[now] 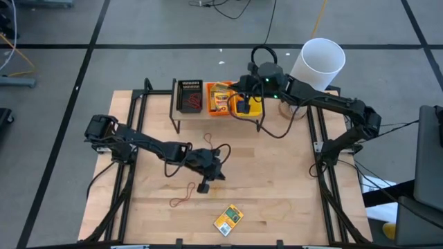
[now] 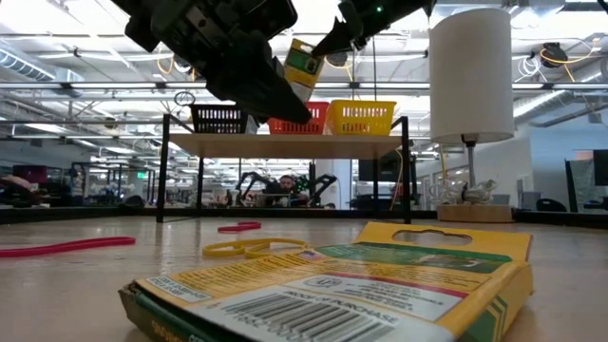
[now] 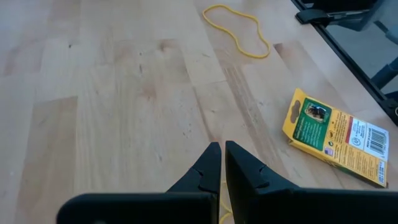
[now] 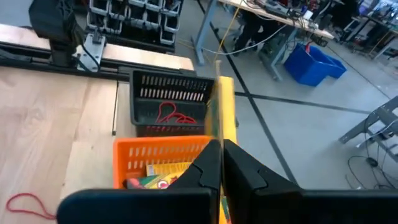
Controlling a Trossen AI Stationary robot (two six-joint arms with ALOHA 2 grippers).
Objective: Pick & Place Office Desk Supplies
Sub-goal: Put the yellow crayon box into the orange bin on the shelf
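The wooden bench (image 1: 277,187) carries a raised shelf with black (image 1: 189,96), orange (image 1: 220,99) and yellow bins (image 1: 250,104). The right tool (image 1: 243,104) hangs over those bins, pinching a yellow pack (image 4: 222,118) on edge. The left tool (image 1: 203,187), fingers pressed together on nothing, sits low mid-bench. Another yellow pack (image 1: 228,219) lies near the front edge, a rubber band (image 1: 181,199) just beside the left tool.

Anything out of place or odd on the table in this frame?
Mostly tidy. One yellow pack lies askew near the table's front edge, and a rubber band lies loose beside the left gripper. The right gripper holds another pack edge-on above the bins.
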